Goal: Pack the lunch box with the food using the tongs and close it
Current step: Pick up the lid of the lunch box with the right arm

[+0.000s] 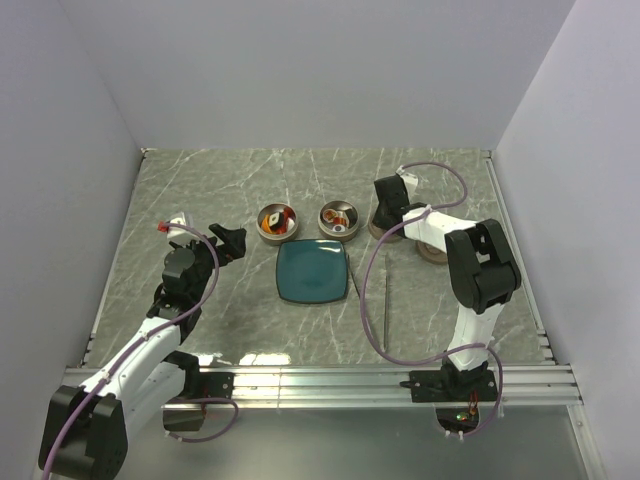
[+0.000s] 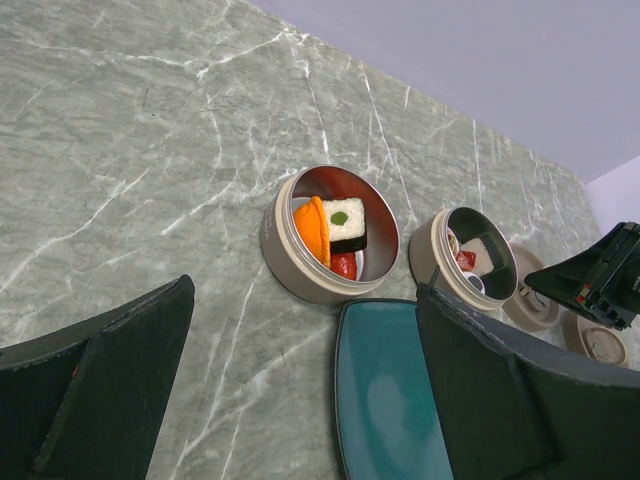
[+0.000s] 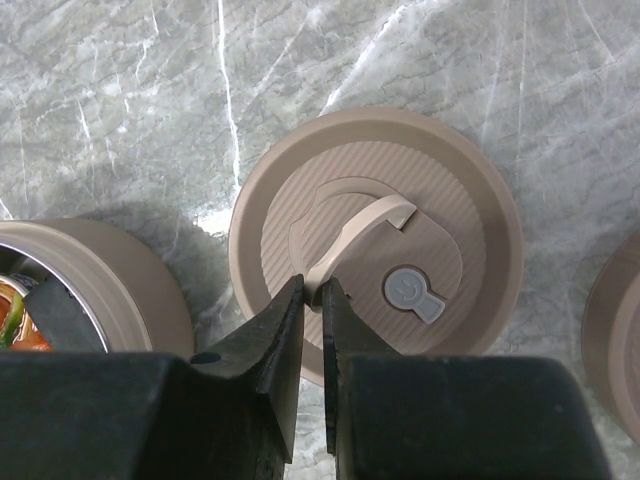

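Two round tan lunch box bowls point(image 1: 277, 222) point(image 1: 338, 219) stand open behind the teal plate point(image 1: 313, 272). The food lies inside them: the left bowl point(image 2: 330, 233) holds an orange piece point(image 2: 311, 230), a white block point(image 2: 347, 220) and a red piece point(image 2: 345, 265). The tongs point(image 1: 386, 295) lie on the table right of the plate. My right gripper point(image 3: 313, 293) is shut on the raised handle point(image 3: 360, 232) of a tan lid point(image 3: 375, 245) lying flat right of the bowls. Left of the bowls, my left gripper point(image 1: 232, 243) hangs open and empty.
A second tan lid point(image 1: 432, 250) lies on the table right of the gripped one. The right bowl point(image 3: 80, 290) stands close to the left of the gripped lid. White walls enclose the marble table on three sides.
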